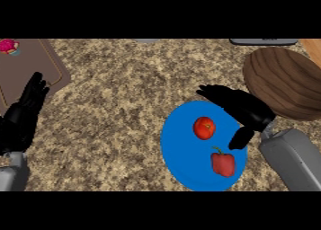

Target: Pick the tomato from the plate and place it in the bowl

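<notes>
Above blue plate (179,148), right robot hand (246,110) open, beside tomato (204,128)

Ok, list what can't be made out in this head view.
- Bowl: inside not visible; its near rim is hidden behind the right hand.
- Plate: upper right edge is covered by the right hand.
- Grey things at the counter's far edge: cut off by the top.
- Pink thing on the board: too small to identify.

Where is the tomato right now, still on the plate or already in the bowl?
On the plate. The tomato lies on the blue plate above the red pepper; the right hand is open beside it, and the wooden bowl is empty.
</notes>
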Robot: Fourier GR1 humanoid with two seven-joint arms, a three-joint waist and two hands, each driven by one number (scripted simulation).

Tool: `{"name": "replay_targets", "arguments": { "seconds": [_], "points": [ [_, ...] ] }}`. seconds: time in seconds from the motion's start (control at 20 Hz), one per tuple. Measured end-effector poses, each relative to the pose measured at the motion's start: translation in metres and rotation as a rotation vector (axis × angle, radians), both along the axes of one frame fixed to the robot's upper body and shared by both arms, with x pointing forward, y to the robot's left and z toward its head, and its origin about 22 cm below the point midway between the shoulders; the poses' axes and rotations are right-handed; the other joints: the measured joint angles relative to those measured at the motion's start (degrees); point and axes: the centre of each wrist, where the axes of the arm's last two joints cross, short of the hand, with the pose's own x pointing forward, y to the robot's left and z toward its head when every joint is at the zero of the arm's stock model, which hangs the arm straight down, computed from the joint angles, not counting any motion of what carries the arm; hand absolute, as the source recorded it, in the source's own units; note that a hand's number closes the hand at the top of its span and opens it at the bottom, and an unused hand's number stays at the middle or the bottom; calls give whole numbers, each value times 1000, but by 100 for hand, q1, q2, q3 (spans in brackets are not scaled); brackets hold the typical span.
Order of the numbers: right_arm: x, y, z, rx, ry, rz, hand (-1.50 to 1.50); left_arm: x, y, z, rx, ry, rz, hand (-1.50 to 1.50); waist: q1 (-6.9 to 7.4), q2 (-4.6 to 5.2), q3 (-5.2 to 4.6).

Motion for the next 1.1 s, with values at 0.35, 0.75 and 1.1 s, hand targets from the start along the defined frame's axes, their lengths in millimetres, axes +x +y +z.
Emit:
{"name": "replay_targets", "arguments": {
  "seconds": [0.35,0.75,1.1],
  "points": [
    [-8,12,-29,-33,52,5,-150,3,-2,0,6,0,5,0,-7,0,-1],
    [-8,16,-48,-30,60,-7,-150,3,-2,3,9,-1,8,0,-8,2,0],
    [1,31,-66,-37,66,-22,150,4,2,4,1,-5,8,0,-2,-8,-11]
  ]
}}
